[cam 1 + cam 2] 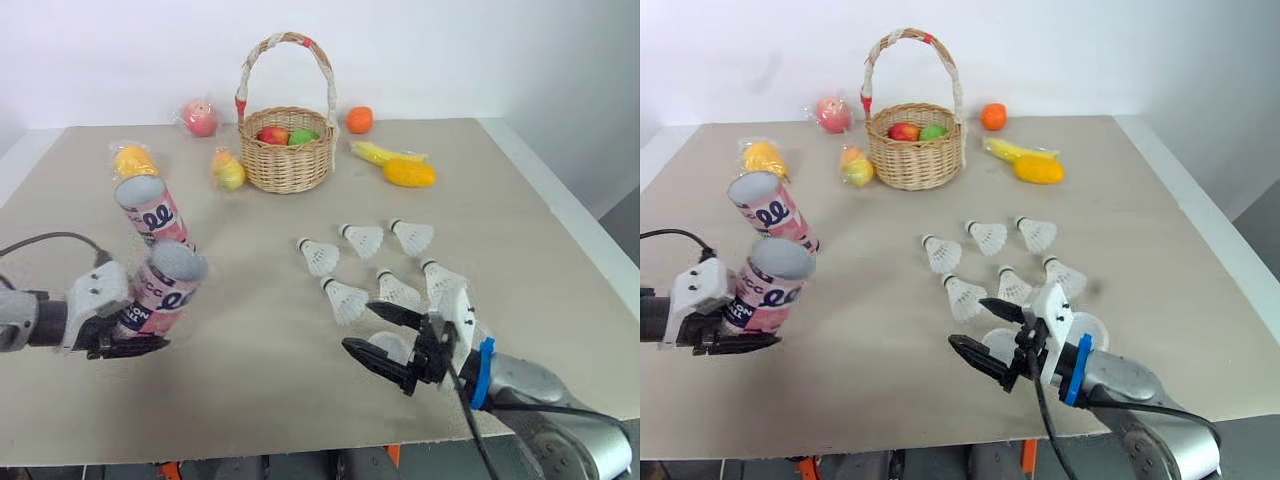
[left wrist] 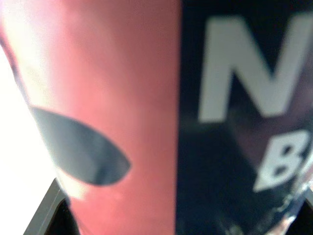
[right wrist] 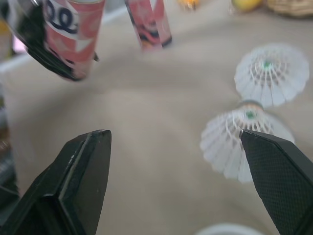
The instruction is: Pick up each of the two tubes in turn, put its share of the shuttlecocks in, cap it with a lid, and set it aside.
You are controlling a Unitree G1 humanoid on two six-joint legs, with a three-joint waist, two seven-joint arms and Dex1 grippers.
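You're on the first tube: it is in hand, and loading has not started, as far as can be judged. Your left gripper (image 1: 128,330) is clamped around the lower part of the pink tube (image 1: 168,285), holding it tilted near the front-left corner of the table (image 1: 250,380), open mouth up and angled toward the middle. The second tube (image 1: 152,212) stands just behind it by the left edge, open end up (whether the two touch, you cannot tell from here).

Six shuttlecocks (image 1: 347,300) lie in two loose rows right of the middle, so three per tube looks like the share. Your right gripper (image 1: 358,326) sits low near the front edge, jaws spread wide and holding nothing, just in front of the nearest shuttlecocks. The white lids (image 1: 1092,328) lie close by that gripper, near the front edge.

The next move calls for easing the right gripper forward onto the nearest shuttlecock and closing lightly, since the feather skirt will crush under a hard pinch. Then carry it across to the tube mouth, cork end leading. Keep the tube steady and its mouth turned toward the incoming arm; the opening is narrow, so a skirt caught on the rim is the likely snag.
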